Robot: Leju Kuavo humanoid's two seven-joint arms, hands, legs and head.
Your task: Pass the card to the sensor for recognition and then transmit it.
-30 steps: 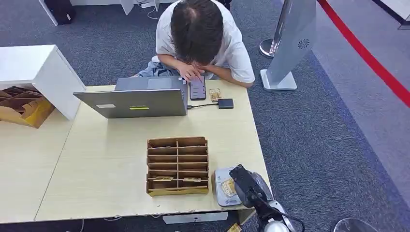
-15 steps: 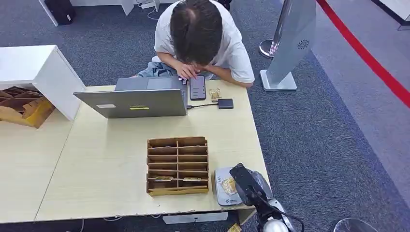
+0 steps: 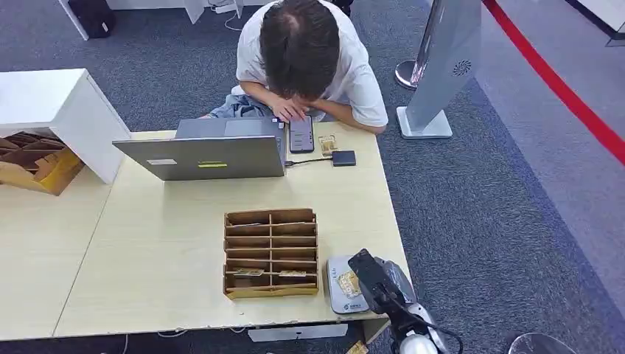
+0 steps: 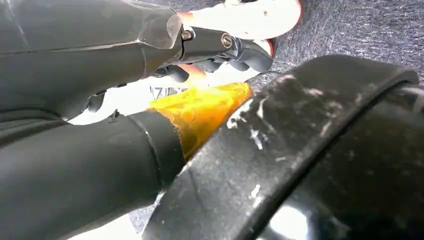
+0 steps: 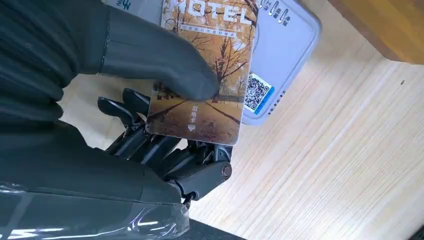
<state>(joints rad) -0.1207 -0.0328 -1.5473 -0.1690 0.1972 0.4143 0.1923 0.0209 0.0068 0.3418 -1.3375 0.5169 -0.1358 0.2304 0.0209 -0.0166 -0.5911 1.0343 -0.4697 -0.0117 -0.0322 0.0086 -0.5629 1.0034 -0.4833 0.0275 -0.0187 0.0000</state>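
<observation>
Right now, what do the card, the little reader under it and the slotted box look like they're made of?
Card: probably glossy plastic, printed photo.
Reader: smooth pale plastic casing, rounded corners.
Slotted box: seemingly brown cardboard or thin wood, matte.

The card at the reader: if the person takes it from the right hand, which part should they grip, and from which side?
Grip the free end of the card over the reader, coming from the side opposite the right hand: thumb and fingers cover the other end.
</observation>
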